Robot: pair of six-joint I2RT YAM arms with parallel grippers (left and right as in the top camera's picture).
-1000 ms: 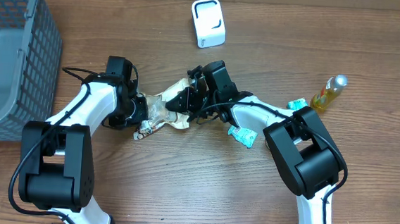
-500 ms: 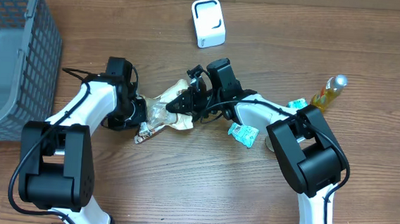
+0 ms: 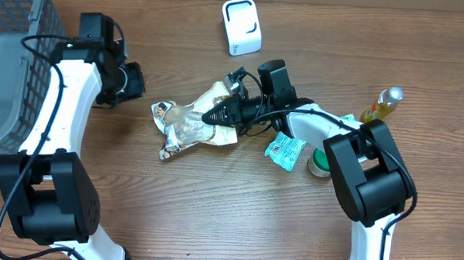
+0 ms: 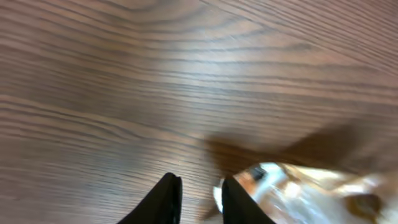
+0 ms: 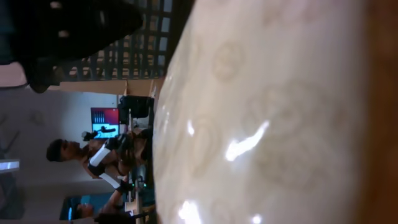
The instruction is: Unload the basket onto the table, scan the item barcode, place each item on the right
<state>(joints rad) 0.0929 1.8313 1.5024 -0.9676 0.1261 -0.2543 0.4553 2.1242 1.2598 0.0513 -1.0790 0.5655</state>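
Since the earlier frame the left arm has let go and swung away toward the desk's far left corner, beside the basket [image 3: 27, 17]. The snack packet [image 3: 185, 125] has shifted a little to the right and opened out.

The left end effector [image 3: 130, 82] has its fingers parted by a narrow gap with only bare wood between them, so it holds nothing. The right end effector [image 3: 217, 115] is closed tight, and from above it looks pinched on the packet's right-hand edge. Its own camera is filled by glossy film, so we cannot see the contact itself.

The packet is near the middle of the desk and is held up off the surface by the right end effector. It is well apart from the white scanner [image 3: 241, 26], which stands by the far edge.

We see these risks:
- **Slipping or tearing:** one pinch on thin, slick film is a weak hold. If the packet is lifted further or carried toward the scanner, it may slip out or tear at the edge.
- **Barcode not presented:** with no second hold, the crumpled packet will probably droop and fold. That could hide the barcode or turn it away from the scanner window. We cannot tell which face carries the barcode.
- **Glare:** the wrinkled foil throws bright highlights, which may spoil a read even if the barcode is aimed well.
- **Knocking other items:** the teal sachet [image 3: 284, 150] lies just beside the right forearm, and a broad swing could sweep it along.
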